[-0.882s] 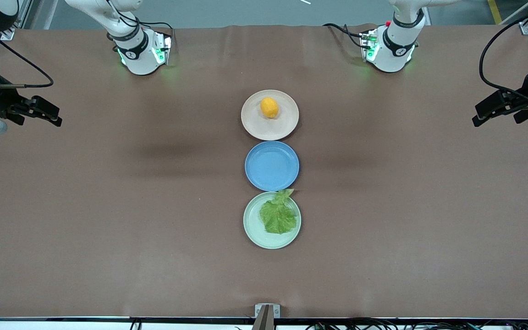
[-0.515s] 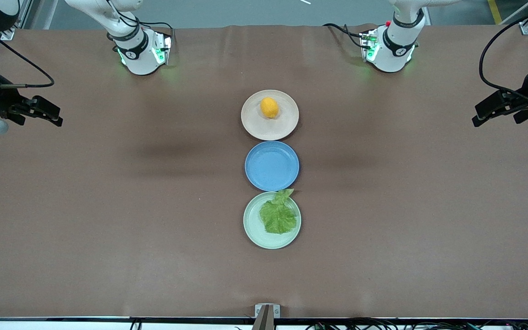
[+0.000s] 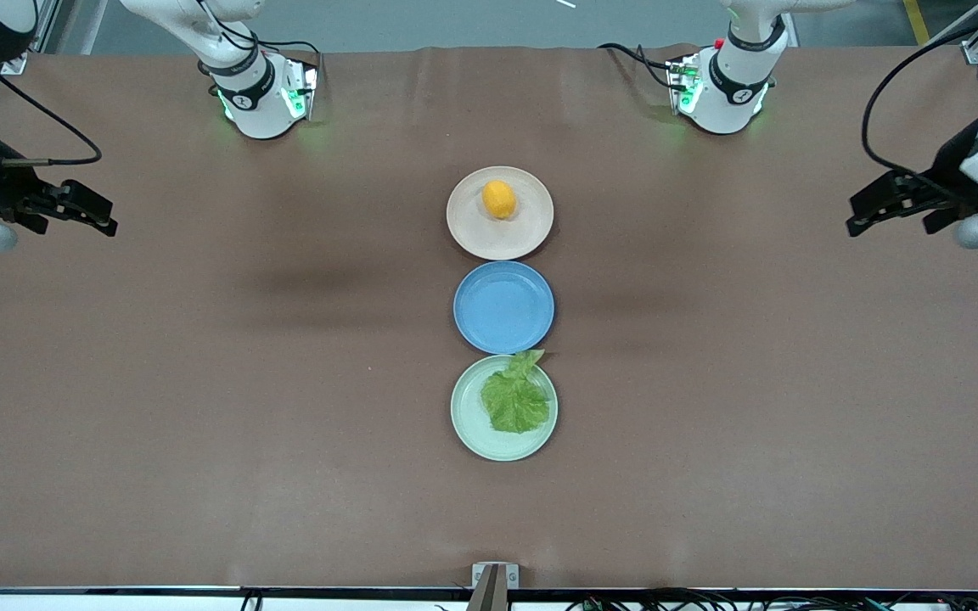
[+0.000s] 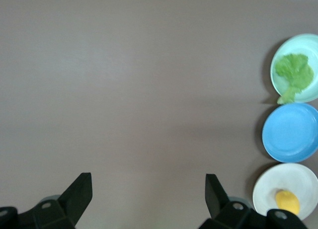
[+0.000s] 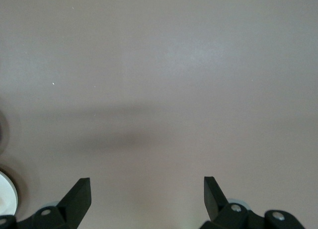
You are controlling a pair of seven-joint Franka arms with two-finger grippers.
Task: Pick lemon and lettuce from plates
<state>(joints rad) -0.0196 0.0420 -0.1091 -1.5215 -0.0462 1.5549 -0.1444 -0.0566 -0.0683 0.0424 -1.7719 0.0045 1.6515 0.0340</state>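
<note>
While both arms sit half cut off, left gripper [image 3: 862, 208] and right gripper [image 3: 98, 212] gape empty

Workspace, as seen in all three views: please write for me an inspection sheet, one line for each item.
Surface: brown table, flat, plates in one row at its middle.
Job's things: lemon on beige plate; lettuce on mint plate, stem over its rim.
Clutter: blue plate, bare, between the two.
Grippers: left gripper open, over its end of the table; right gripper open, over its end; both hold nothing.
Cables: black cable looping to the left wrist.
Surroundings: grey floor behind the table, metal frame parts and cables along its near edge.
</note>
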